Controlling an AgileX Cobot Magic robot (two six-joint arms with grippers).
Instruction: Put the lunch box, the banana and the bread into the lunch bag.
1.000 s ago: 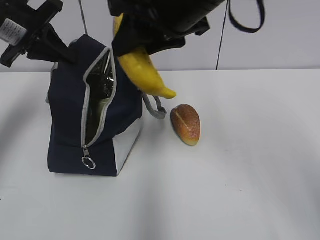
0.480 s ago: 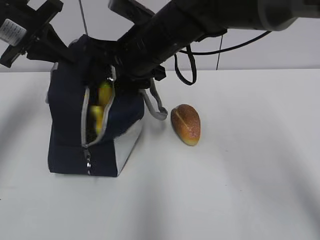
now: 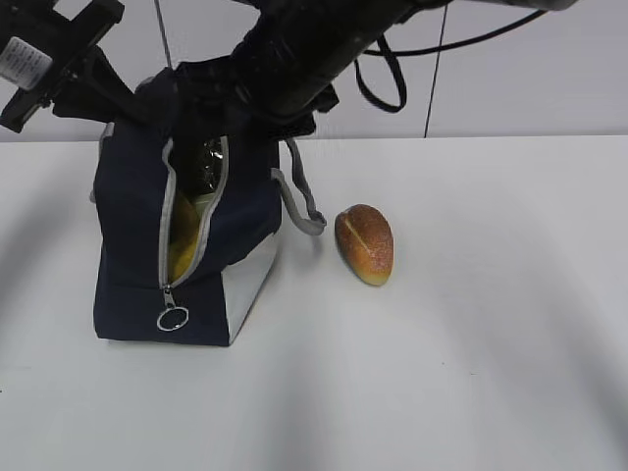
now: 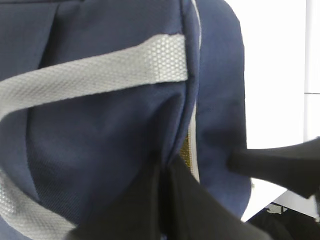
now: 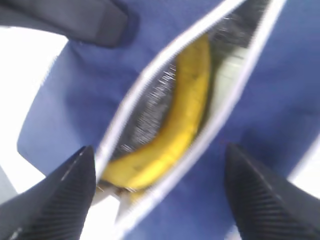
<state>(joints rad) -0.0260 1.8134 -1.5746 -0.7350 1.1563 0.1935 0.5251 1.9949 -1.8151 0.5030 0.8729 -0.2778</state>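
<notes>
A second ago the banana [image 5: 180, 120] hung in the right gripper [image 5: 160, 195] above the lunch bag [image 3: 128, 245]; now it lies inside the open zipper slot, yellow and curved against the silver lining, and the jaws stand wide apart and empty just over the opening. The left gripper [image 4: 167, 200] is pinched on the bag's navy fabric. The golden-brown bread [image 3: 364, 244] lies on the table [image 3: 491, 343] beside the bag
</notes>
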